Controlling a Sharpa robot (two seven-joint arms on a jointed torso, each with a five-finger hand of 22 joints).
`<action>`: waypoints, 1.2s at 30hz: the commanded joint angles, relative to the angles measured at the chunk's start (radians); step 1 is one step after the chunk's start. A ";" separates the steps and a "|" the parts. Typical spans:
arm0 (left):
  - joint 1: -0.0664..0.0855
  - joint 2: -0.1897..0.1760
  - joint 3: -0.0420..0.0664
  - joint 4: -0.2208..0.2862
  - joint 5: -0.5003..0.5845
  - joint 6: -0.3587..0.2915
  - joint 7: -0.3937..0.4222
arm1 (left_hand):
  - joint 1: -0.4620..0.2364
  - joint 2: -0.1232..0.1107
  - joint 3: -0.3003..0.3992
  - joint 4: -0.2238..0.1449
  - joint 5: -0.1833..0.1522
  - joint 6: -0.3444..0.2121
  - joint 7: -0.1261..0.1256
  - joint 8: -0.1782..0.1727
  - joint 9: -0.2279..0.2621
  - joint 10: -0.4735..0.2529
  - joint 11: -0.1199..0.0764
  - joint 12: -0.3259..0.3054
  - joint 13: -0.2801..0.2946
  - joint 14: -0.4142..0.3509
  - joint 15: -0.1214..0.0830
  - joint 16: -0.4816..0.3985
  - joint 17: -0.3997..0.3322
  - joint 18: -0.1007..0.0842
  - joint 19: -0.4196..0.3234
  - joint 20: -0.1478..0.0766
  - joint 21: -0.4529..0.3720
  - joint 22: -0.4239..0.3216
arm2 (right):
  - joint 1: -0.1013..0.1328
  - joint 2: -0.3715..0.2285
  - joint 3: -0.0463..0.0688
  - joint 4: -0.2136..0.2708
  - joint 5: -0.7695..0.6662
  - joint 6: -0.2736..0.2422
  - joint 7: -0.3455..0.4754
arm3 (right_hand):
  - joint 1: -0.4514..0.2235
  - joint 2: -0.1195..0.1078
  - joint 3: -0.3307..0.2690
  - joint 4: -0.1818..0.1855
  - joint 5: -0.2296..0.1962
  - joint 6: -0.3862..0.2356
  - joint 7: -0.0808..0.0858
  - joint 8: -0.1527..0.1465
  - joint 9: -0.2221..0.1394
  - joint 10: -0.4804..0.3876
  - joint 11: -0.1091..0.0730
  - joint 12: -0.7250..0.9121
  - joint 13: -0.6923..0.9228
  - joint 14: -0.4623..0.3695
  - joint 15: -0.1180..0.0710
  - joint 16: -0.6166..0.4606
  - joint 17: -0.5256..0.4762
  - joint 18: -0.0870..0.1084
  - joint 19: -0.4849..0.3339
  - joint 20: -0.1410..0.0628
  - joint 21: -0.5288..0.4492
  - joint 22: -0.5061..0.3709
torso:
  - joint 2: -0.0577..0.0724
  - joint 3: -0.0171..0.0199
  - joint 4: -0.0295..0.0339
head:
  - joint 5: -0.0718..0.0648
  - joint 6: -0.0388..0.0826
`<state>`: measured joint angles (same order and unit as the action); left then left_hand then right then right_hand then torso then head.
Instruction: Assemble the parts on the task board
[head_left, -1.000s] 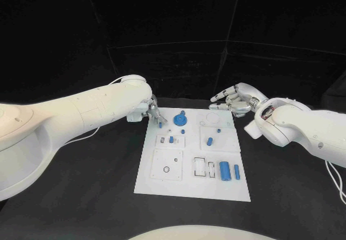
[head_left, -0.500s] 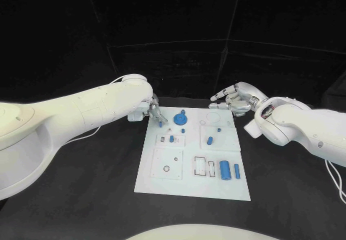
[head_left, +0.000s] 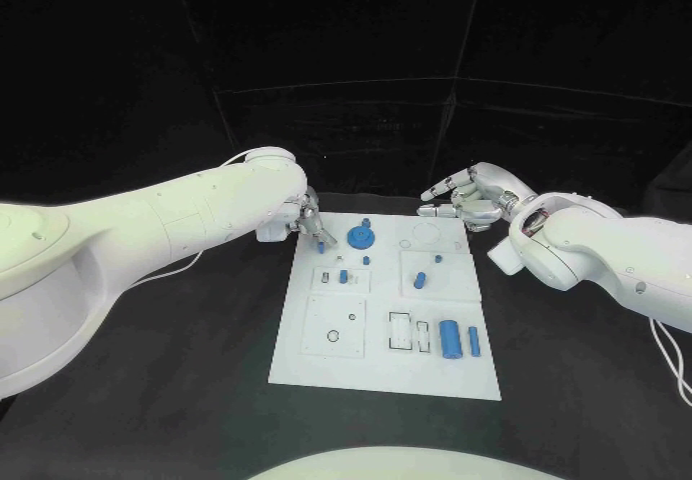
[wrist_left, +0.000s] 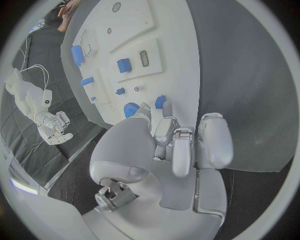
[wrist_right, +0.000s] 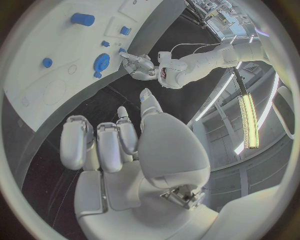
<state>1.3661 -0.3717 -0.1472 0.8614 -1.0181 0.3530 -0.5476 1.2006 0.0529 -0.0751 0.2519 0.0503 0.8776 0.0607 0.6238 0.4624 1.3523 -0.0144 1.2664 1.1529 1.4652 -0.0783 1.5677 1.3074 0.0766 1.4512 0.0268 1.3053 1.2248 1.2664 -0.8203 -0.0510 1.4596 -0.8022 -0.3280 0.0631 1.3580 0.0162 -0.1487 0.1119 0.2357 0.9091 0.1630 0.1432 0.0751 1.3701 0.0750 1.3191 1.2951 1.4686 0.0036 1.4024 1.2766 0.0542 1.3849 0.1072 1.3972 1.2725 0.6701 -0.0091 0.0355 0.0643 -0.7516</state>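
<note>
My left hand (head_left: 299, 219) stayed at the task board's (head_left: 329, 368) far-left corner, fingertips at a small blue part (wrist_left: 160, 101); grasp unclear. The round blue part (head_left: 361, 238) sat just beside it. My right hand (head_left: 469, 197) stayed still, fingers apart, empty. No assembly progress.

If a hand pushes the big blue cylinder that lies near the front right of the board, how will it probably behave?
The blue cylinder lies on its side on the flat task board, so a sideways push would probably make it roll. It looks rigid and smooth, so it may slip between the fingers. Being small, it is probably light.
</note>
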 joint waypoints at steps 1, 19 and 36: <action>0.001 0.001 0.000 0.001 -0.006 0.011 0.007 | 0.028 0.012 0.007 -0.016 -0.003 0.010 -0.002 0.001 -0.003 0.008 -0.001 0.007 0.000 0.106 -0.002 0.003 0.263 -0.001 0.005 -0.001 0.003 0.001 | 0.002 0.001 0.001 0.001 0.003 -0.004 0.008 | 0.002 0.007 -0.003 -0.004 0.003 -0.004 -0.002 0.007 -0.001 -0.004 -0.001 -0.004 0.000 0.040 -0.007 -0.004 0.000 0.016 -0.006 -0.002 -0.004 -0.001 | 0.000 -0.0002 -0.0009 | 0.000 -0.001; 0.001 -0.003 0.000 0.005 -0.001 0.019 0.012 | 0.221 0.066 0.166 -0.169 -0.002 0.005 -0.017 -0.018 -0.029 0.007 -0.017 0.001 0.001 0.106 -0.012 0.003 0.263 -0.002 0.006 -0.010 0.006 0.009 | 0.002 0.001 0.001 0.001 0.003 -0.005 0.009 | 0.003 0.008 -0.003 -0.005 0.006 -0.004 -0.003 0.008 -0.001 -0.004 -0.002 -0.004 0.001 0.040 -0.008 -0.004 0.000 0.016 -0.006 -0.002 -0.005 -0.001 | 0.000 -0.0003 -0.0004 | -0.001 -0.006; 0.012 -0.073 0.000 0.083 0.117 -0.101 0.028 | 0.060 -0.046 0.578 -0.263 0.005 -0.002 -0.005 0.035 -0.018 0.012 -0.007 -0.014 -0.013 0.106 -0.001 0.003 0.263 -0.001 0.006 0.000 -0.001 0.012 | 0.002 -0.005 0.001 0.000 0.003 -0.015 0.015 | 0.007 0.012 -0.006 -0.009 0.041 -0.003 -0.003 0.011 -0.001 -0.003 -0.002 -0.003 0.001 0.041 -0.008 -0.004 0.002 0.016 -0.004 -0.003 -0.005 0.000 | -0.002 0.0008 0.0036 | -0.002 -0.007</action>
<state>1.3731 -0.4400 -0.1478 0.9346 -0.9639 0.3151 -0.5323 1.2786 0.0121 0.3586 0.1197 0.0550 0.8785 0.0519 0.6565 0.4428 1.3621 -0.0241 1.2582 1.1468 1.4670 -0.0875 1.5677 1.3074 0.0766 1.4570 0.0210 1.3053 1.2369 1.2664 -0.8242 -0.0510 1.4582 -0.8022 -0.3310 0.0660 1.3648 0.0230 -0.1543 0.1063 0.2733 0.9090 0.1630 0.1509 0.0752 1.3701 0.0750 1.3192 1.2963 1.4648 -0.0001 1.4024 1.2779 0.0542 1.3849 0.1072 1.3972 1.2726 0.6680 -0.0085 0.0382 0.0612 -0.7603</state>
